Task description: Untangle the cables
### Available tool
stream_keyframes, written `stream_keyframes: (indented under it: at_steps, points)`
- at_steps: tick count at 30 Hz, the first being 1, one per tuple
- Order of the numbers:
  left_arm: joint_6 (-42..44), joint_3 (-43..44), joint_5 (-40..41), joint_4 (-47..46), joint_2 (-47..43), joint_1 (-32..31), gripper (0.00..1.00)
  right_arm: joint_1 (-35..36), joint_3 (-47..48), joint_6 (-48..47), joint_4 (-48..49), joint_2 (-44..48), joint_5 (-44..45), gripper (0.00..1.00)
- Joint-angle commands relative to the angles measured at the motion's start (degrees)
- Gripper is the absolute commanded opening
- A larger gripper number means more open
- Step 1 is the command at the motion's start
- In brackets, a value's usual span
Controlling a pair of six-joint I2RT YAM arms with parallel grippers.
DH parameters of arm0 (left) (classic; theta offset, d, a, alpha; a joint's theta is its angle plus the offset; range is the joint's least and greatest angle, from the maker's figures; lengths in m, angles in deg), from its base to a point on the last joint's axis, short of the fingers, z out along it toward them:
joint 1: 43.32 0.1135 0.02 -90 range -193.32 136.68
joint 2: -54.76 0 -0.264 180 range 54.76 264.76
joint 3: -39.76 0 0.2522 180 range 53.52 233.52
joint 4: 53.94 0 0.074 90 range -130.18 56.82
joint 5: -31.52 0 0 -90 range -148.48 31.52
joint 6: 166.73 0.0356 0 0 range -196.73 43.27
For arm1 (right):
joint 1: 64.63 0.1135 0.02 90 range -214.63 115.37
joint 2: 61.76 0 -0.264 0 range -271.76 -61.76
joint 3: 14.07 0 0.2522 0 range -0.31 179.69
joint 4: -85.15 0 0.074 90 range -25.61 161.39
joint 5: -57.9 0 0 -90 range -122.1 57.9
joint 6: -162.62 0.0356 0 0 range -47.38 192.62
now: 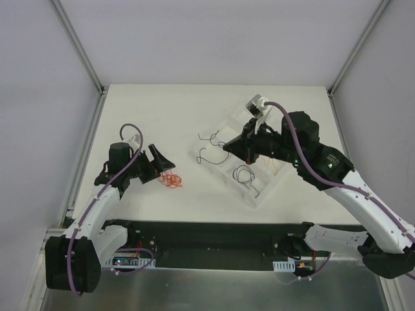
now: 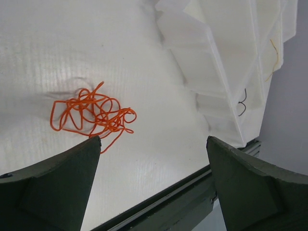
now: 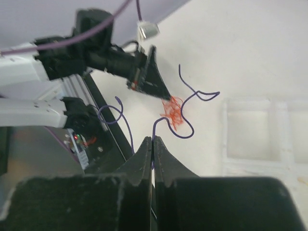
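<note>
cables (image 2: 91, 115) in an orange tangle lie just before the wide-open left gripper (image 2: 153, 140); the closed right gripper (image 3: 152, 139) pinches a dark cable (image 3: 182, 77).

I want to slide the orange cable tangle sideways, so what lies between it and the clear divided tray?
Nothing: only bare white table separates the orange tangle from the tray, shown clearest in the left wrist view.

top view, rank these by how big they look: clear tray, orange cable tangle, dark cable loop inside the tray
1. clear tray, plainly the largest
2. dark cable loop and orange cable tangle: their spread looks about alike, so I won't rank one over the other
</note>
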Motion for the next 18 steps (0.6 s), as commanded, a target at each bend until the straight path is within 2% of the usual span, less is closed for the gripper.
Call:
stream_keyframes:
  at_steps: [1, 8, 12, 18]
  points:
    - [1.4, 3.6, -7.6, -2.9, 1.0, 0.1, 0.91, -3.9, -4.1, -5.4, -4.4, 3.7, 2.3, 0.0]
    - [1.2, 4.1, -8.9, -3.0, 2.7, 0.1, 0.92, -12.4, -6.9, -4.6, -18.3, 2.3, 5.6, 0.0]
    - [1.3, 4.3, -8.9, -3.0, 4.1, 0.0, 0.92, -12.6, -7.1, -7.1, -28.5, 0.2, 11.7, 0.01]
    - [1.3, 5.4, -9.1, -4.1, 6.5, 0.0, 0.91, -12.6, -11.2, -8.3, -28.5, -3.9, 14.2, 0.0]
